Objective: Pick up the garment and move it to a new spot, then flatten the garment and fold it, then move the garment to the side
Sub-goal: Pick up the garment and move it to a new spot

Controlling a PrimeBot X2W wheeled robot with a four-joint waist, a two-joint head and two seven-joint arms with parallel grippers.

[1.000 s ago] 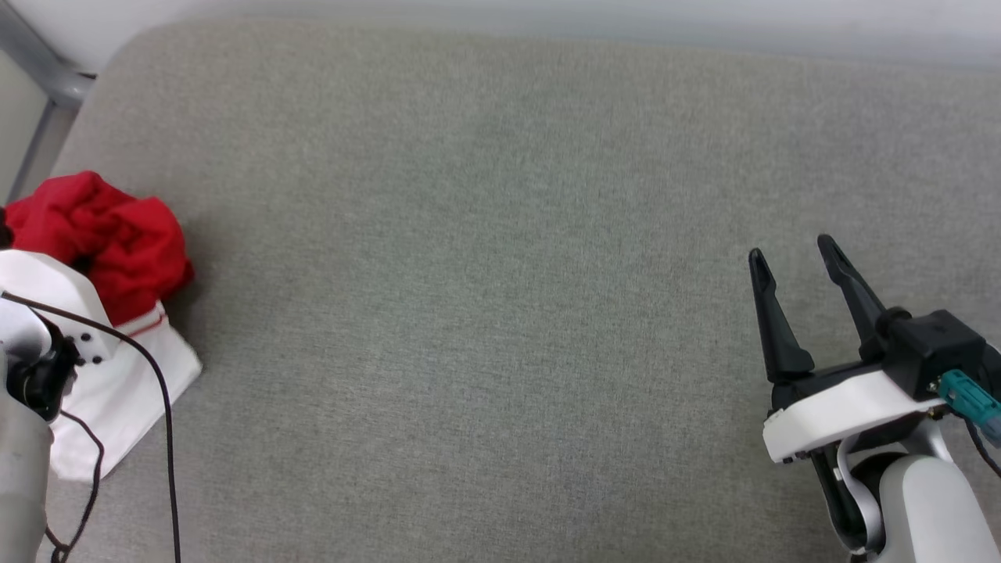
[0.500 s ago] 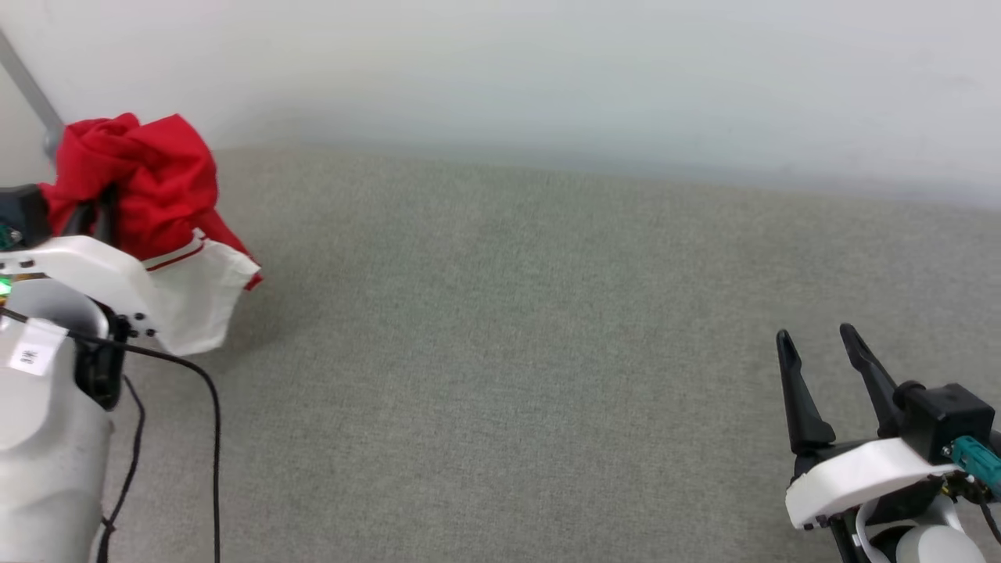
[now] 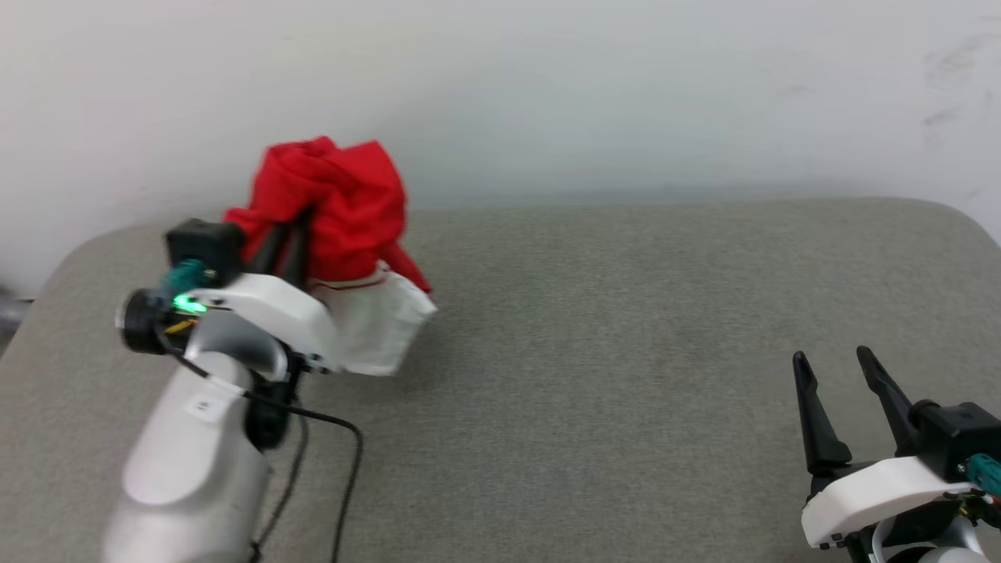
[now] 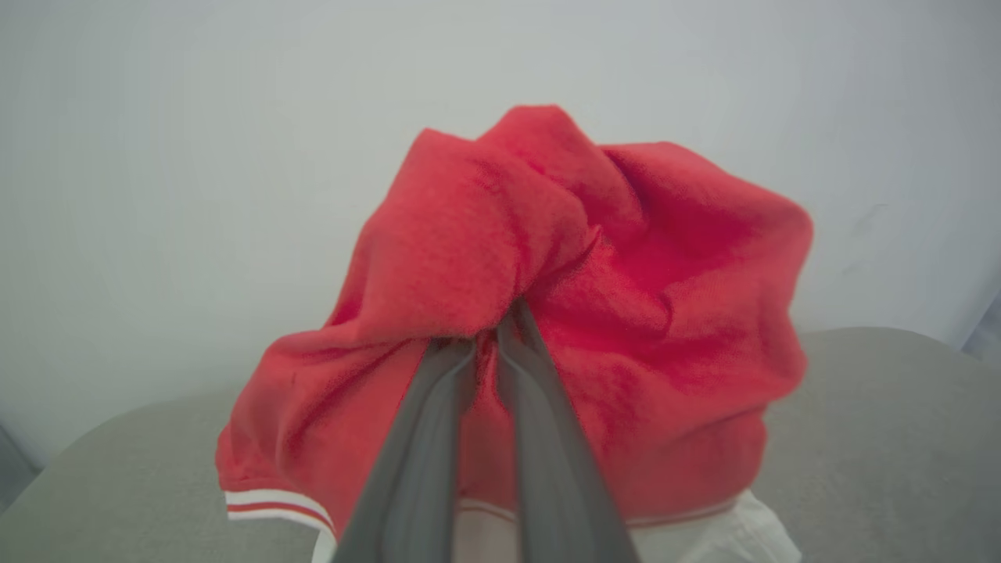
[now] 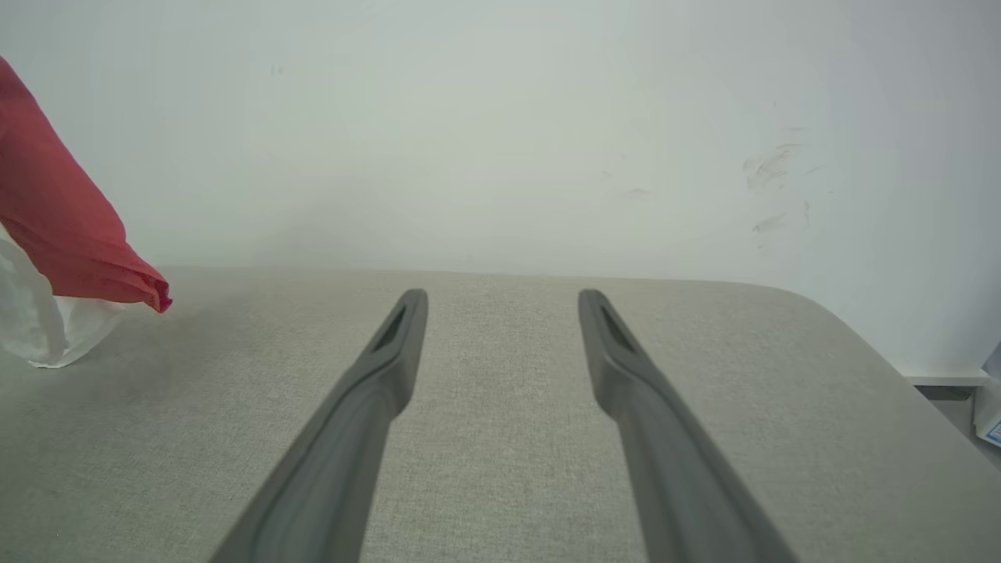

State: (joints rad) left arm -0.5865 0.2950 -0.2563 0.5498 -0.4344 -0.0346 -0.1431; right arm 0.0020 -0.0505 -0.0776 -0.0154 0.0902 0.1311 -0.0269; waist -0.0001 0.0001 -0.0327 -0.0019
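Holding the bunched shirt (image 3: pixel 344 195) pinched in my left gripper (image 3: pixel 283 238) over the far left of the cushion (image 3: pixel 610 328), with my right gripper (image 3: pixel 833 363) wide open way off at its near-right corner.

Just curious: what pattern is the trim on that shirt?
The shirt has red-and-white striped trim, clearest in the left wrist view.

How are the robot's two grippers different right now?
The left gripper is shut, pinching the bunched red garment; the right gripper is open and holds nothing. The left gripper's fingers are pressed close together, while the right gripper's stand wide apart. The left gripper reaches out over the grey surface toward the wall; the right gripper waits low at the near right. Both have two long dark fingers.
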